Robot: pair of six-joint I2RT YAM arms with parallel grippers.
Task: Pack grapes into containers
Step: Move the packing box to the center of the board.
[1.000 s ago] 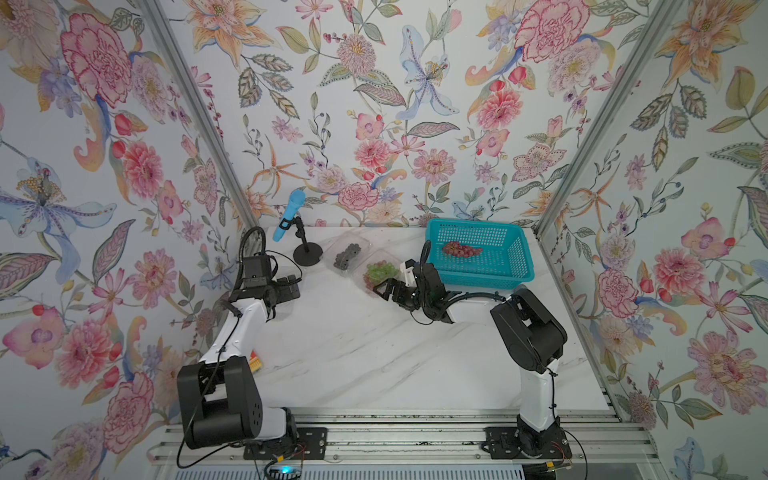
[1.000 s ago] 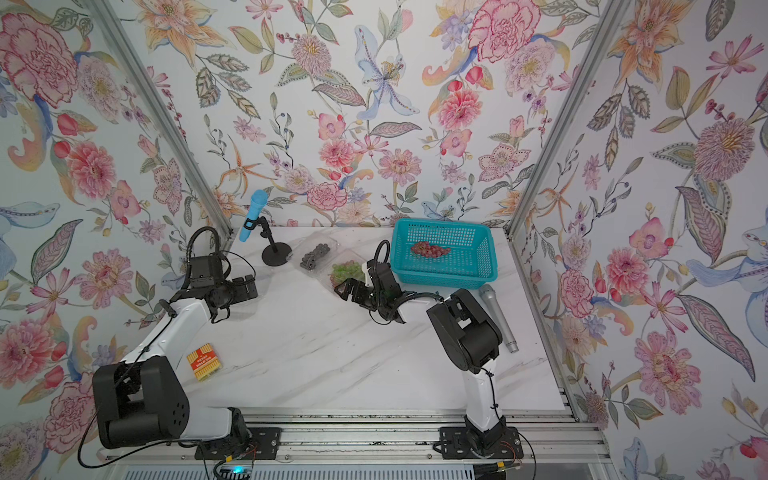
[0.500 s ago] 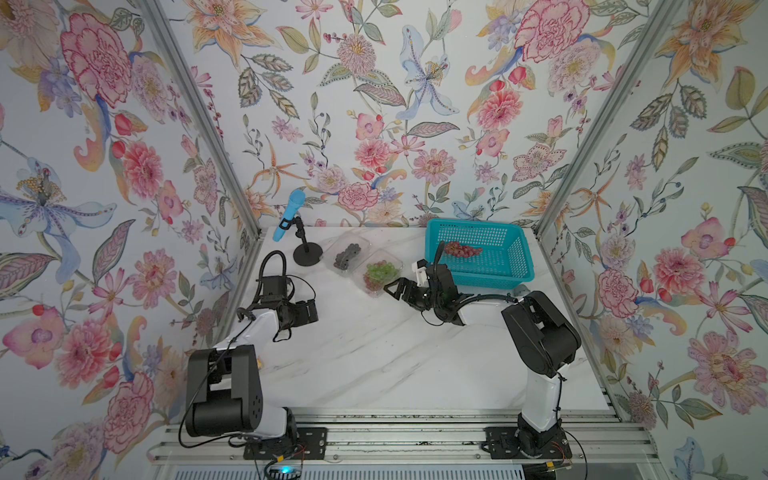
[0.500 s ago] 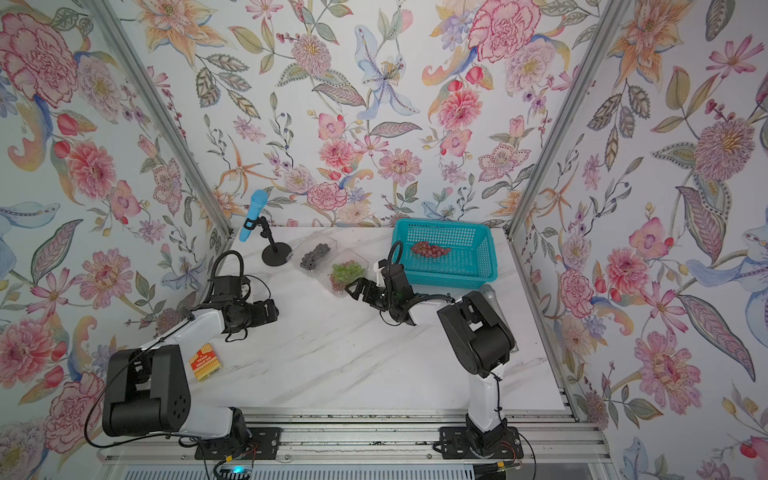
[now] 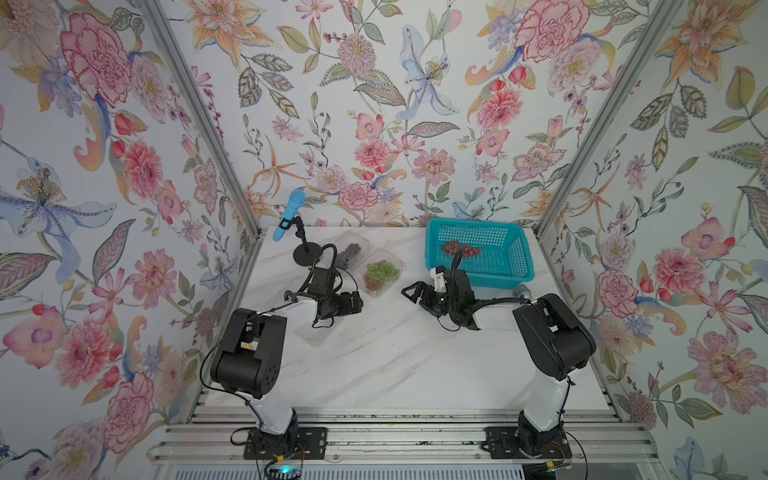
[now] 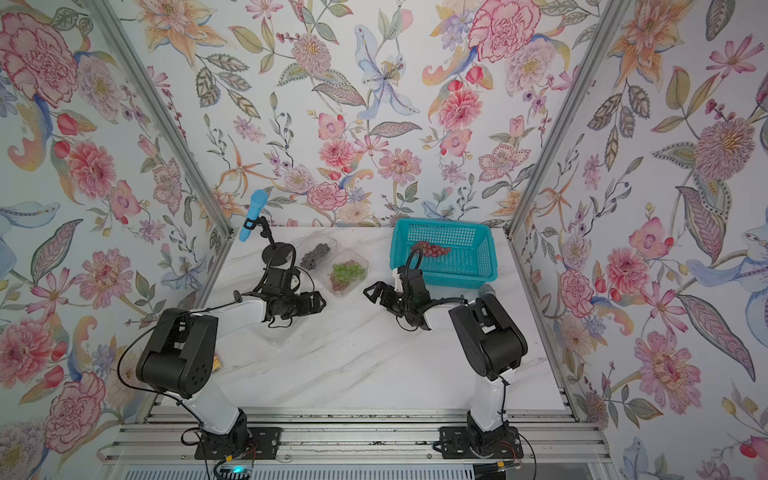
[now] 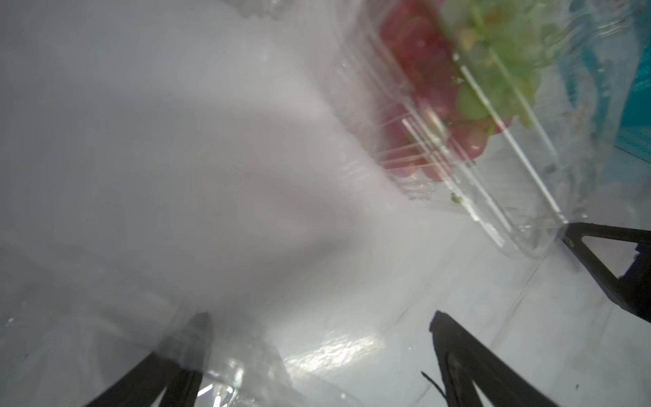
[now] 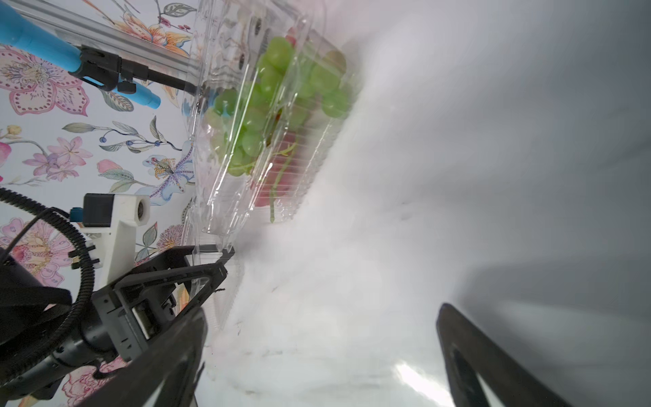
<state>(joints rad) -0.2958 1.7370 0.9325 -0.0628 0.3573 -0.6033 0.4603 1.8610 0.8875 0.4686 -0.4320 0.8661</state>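
1. See left gripper [image 5: 353, 301] low over the marble table [image 5: 395, 365], forearm angled in toward centre. Jaws spread wide, nothing between them.
2. See right gripper [image 5: 413, 293] facing it from the opposite side, also low, wrist just in front of the teal basket [image 5: 521, 266]. Jaws wide apart too, gripping nothing.
3. Just behind the gap between both grippers: near container [image 5: 388, 286], clear ribbed plastic, green bunch [image 5: 380, 268] lying on red bunch [image 5: 372, 284].
4. In the right wrist view, left fingertip right at that container's corner; cannot tell whether touching.
5. Further back, beside the mic stand [image 5: 305, 253]: far container [image 5: 361, 243] holding dark bunch [image 5: 349, 254], dull, dusty grey.
6. Under the left forearm: third container [image 5: 316, 337], faint, apparently empty. Clear plastic overlaps one finger in the left wrist view; cannot tell whether in contact.
7. Inside the basket: loose red bunch [image 5: 461, 249], stretched along the floor.
8. Count: 3 containers, 4 bunches (1 green, 1 dark, 2 red), 1 basket, 2 grippers.
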